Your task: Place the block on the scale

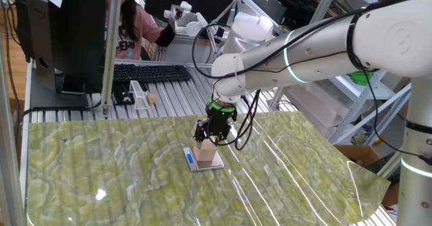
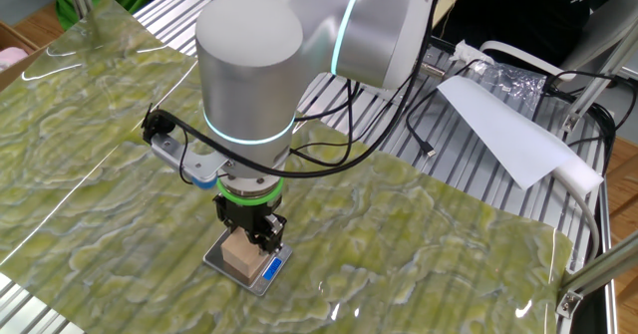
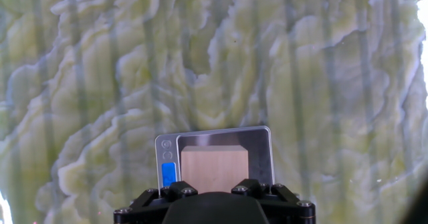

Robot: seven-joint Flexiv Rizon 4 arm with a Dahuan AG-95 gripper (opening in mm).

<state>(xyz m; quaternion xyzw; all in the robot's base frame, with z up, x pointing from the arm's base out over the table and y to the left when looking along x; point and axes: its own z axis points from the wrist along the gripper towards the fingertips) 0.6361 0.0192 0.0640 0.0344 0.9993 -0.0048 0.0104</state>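
Observation:
The block is a light-tan wooden cube resting on the scale. The scale is a small silver plate with a blue display strip, lying on the green marbled mat. My gripper points straight down over the cube. Its black fingers sit against the upper sides of the cube, shut on it. In the hand view the block fills the middle of the scale just ahead of my gripper. The fingertips themselves are hidden.
A keyboard, a small wooden block and a clear stand lie on the slatted table behind the mat. A monitor and a seated person are at the back. A white sheet lies to one side.

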